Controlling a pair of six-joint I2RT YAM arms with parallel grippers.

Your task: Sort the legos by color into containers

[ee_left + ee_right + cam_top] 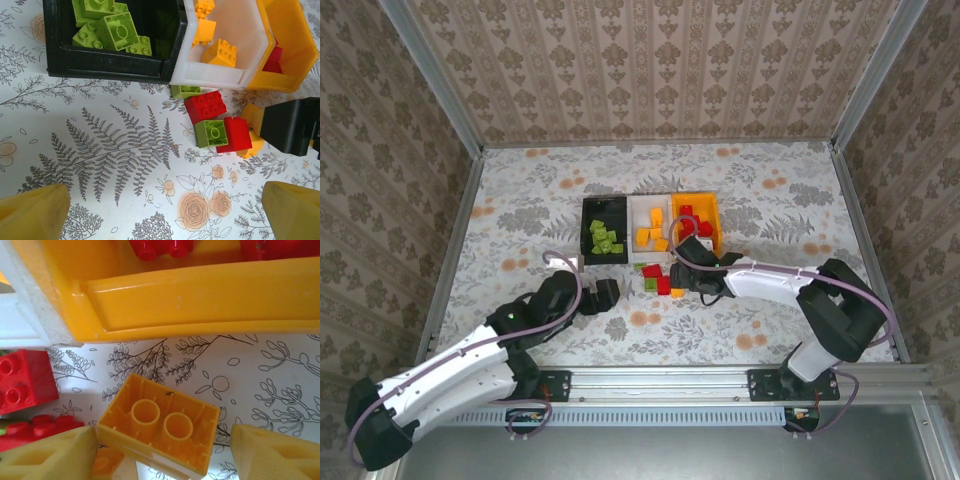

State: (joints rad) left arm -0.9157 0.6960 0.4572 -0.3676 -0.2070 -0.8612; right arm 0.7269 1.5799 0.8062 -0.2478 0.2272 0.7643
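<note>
An upside-down orange lego (159, 427) lies on the table between the fingers of my right gripper (162, 450). The left finger touches its corner and the right finger stands a little apart, so the gripper is open around it. Beside it lie red legos (22, 380), (205, 106) and green legos (211, 133). Behind them stand the black container (588, 230) with green legos, the white container (638, 215) with orange ones, and the orange container (714, 215) with red ones. My left gripper (610, 293) (165, 215) hangs wide open over bare table, left of the loose legos.
The loose legos (658, 280) are crowded in front of the white container (215, 75) and the orange container (200, 295). The right gripper's black body (295, 125) sits just right of the pile. Patterned walls enclose the table on three sides.
</note>
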